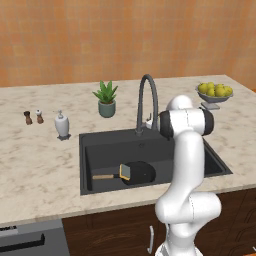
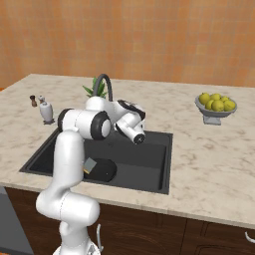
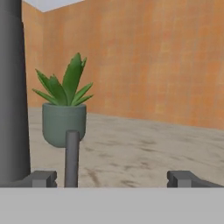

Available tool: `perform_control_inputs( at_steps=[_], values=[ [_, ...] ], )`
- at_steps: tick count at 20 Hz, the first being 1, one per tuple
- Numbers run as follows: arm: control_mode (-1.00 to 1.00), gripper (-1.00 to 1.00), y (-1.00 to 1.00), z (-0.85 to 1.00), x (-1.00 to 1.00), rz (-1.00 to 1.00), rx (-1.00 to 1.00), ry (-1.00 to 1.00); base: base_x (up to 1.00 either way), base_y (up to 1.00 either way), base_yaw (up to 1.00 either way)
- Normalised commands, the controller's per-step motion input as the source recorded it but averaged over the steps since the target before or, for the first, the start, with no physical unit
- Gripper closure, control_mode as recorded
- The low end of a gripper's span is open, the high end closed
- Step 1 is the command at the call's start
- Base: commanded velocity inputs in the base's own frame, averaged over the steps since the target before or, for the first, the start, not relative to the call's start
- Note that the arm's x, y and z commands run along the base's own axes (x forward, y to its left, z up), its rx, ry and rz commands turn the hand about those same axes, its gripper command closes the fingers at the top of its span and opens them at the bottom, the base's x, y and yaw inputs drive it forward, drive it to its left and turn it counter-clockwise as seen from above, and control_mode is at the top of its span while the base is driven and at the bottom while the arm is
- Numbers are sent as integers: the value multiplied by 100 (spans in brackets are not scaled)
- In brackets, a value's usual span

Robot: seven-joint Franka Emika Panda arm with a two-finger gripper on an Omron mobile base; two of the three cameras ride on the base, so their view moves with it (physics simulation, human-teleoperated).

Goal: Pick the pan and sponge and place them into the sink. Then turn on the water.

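The pan (image 1: pixel 139 172) lies in the sink (image 1: pixel 100 145), its wooden handle pointing left. The sponge (image 1: pixel 124 172) rests on the pan's left rim, also seen as the sponge (image 2: pixel 89 165) beside the pan (image 2: pixel 103 170). My gripper (image 3: pixel 114 179) is open and holds nothing. It sits behind the basin, level with the faucet (image 3: pixel 13 87), facing the back wall. A thin upright faucet lever (image 3: pixel 72 157) stands just inside my left fingertip (image 3: pixel 41 178). The arched faucet (image 1: pixel 147 97) rises behind the sink. The water is out of view.
A potted plant (image 1: pixel 106 99) stands behind the sink to the left of the faucet. A soap dispenser (image 1: pixel 62 125) and two small shakers (image 1: pixel 33 117) are on the counter's left. A bowl of lemons (image 1: pixel 214 92) sits at the back right.
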Motion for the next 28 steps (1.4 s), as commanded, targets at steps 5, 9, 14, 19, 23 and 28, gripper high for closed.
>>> perform_control_inputs(
  at_steps=[5, 9, 14, 19, 23, 28],
  values=[
    [-100, -100, 1, -4, 16, 0, 1, 0, 0, 0, 0],
    [-100, -100, 0, -3, 16, -1, 2, 0, 0, 0, 0],
    [-100, -100, 0, -2, 12, 0, 3, 0, 0, 0, 0],
    [-100, -100, 0, -3, 6, -1, 2, 0, 0, 0, 0],
    [-100, -100, -7, 0, 0, -4, 0, 0, 0, 0, 0],
    [-100, -100, -41, 0, 0, -1, 0, 0, 0, 0, 0]
  ],
)
